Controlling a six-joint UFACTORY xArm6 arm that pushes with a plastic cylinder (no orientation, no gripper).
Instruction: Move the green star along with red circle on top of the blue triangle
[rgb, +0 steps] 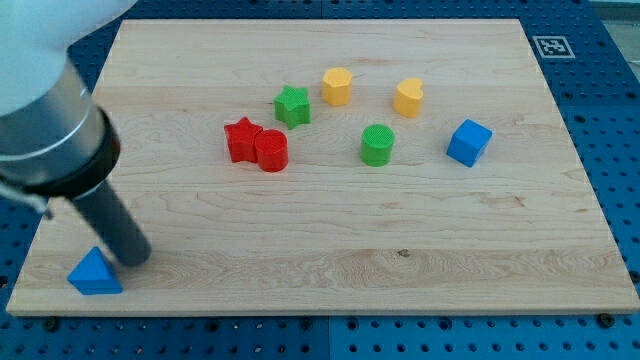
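Note:
The green star (292, 105) lies at the board's upper middle. The red circle (271, 151) sits below and left of it, touching the red star (241, 139). The blue triangle (95, 272) lies at the board's bottom left corner. My tip (135, 259) rests just right of the blue triangle, close to or touching it, far from the green star and red circle.
A yellow hexagon (337, 86) and a yellow heart-like block (408, 96) lie near the top middle. A green cylinder (377, 145) and a blue cube (468, 142) lie to the right. The wooden board (450, 250) has a blue pegboard around it.

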